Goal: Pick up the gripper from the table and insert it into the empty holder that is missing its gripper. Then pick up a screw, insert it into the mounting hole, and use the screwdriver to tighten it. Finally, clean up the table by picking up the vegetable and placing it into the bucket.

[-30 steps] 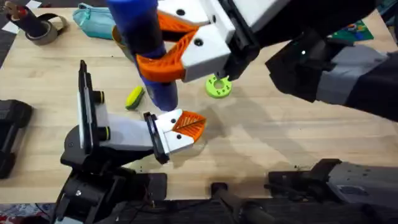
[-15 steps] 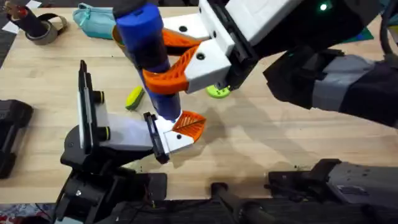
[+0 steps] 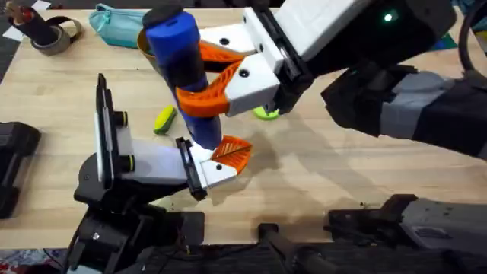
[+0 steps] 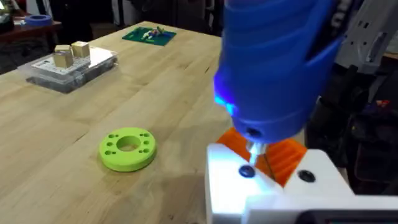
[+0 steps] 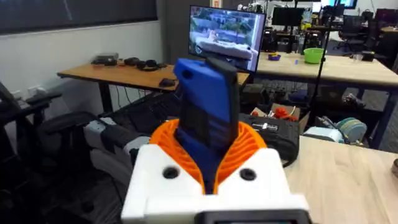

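- Your right tool [image 3: 207, 80] holds the screwdriver [image 3: 179, 57] upright, its tip seemingly on the screw [image 4: 247, 172]; a tilt would make it slip.
- The gripper [image 3: 228, 154] sits in the holder [image 3: 148, 164]; side pressure may unseat it.
- The vegetable [image 3: 163, 119] waits at 10 o'clock of it.
- Left tool: I cannot tell.

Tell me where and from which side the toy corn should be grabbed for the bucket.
Grip the vegetable across its yellow middle, coming straight down from above. It lies flat on the table, lengthwise tilted, so fingers should close across its narrow width. The holder stands close beside it, so a side approach looks cramped.
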